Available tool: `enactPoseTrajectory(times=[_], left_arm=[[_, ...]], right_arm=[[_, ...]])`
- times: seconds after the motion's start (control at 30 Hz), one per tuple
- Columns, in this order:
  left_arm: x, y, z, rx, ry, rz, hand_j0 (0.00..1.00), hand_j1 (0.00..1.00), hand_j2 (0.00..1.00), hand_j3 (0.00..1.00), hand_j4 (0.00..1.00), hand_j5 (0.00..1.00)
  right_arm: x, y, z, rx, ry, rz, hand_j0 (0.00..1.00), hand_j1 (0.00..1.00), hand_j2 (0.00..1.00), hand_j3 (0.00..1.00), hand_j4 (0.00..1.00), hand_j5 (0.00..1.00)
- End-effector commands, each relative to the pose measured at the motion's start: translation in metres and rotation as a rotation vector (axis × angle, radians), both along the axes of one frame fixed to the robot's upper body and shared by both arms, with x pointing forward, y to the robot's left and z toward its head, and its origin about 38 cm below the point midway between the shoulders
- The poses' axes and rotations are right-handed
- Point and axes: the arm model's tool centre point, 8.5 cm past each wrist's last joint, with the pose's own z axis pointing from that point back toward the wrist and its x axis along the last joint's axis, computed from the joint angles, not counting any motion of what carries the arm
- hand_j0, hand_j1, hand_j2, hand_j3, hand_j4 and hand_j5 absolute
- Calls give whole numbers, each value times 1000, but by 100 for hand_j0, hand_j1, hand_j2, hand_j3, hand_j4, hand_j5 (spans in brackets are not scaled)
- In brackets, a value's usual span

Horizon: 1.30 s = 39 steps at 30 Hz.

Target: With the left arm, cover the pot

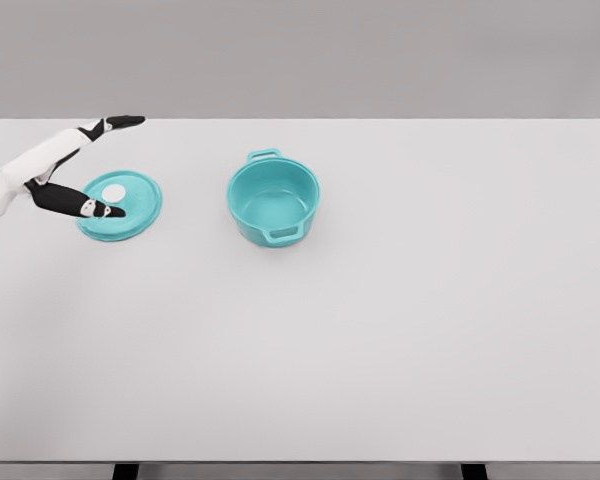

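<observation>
A teal pot (pixel 273 201) with two side handles stands uncovered near the table's middle, a little left of centre. Its teal lid (pixel 125 207) with a white knob (pixel 114 193) lies flat on the table to the pot's left. My left hand (pixel 113 170) reaches in from the left edge and hovers over the lid's left part. Its fingers are spread: one black-tipped finger (pixel 120 122) points past the lid's far side, another finger (pixel 98 208) lies over the lid beside the knob. The hand holds nothing.
The white table (pixel 400 330) spans the whole view, with its front edge at the bottom and its back edge against a grey wall.
</observation>
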Motion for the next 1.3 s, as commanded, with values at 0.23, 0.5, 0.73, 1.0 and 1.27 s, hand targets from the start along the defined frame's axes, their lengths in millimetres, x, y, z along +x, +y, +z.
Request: enactPoseTrajectory(times=[0.23,0.5,0.73,1.0,1.27], left_arm=[[22,25,-43,108,338,229,100,100,100,100,100,100],[41,27,-43,-71,396,286,100,100,100,100,100,100],[41,35,-64,-43,441,330,100,100,100,100,100,100],[42,39,-80,-7,468,359,94,94,94,94,94,94],[54,30,-76,-29,460,352,94,94,94,94,94,94]], right_arm=[[0,0,0,1,-1,1,100,100,100,100,100,100],[0,0,0,1,-1,1,100,100,100,100,100,100],[0,0,0,0,-1,0,100,100,100,100,100,100],[0,0,0,1,-1,1,100,100,100,100,100,100],[0,0,0,1,-1,1,100,100,100,100,100,100]])
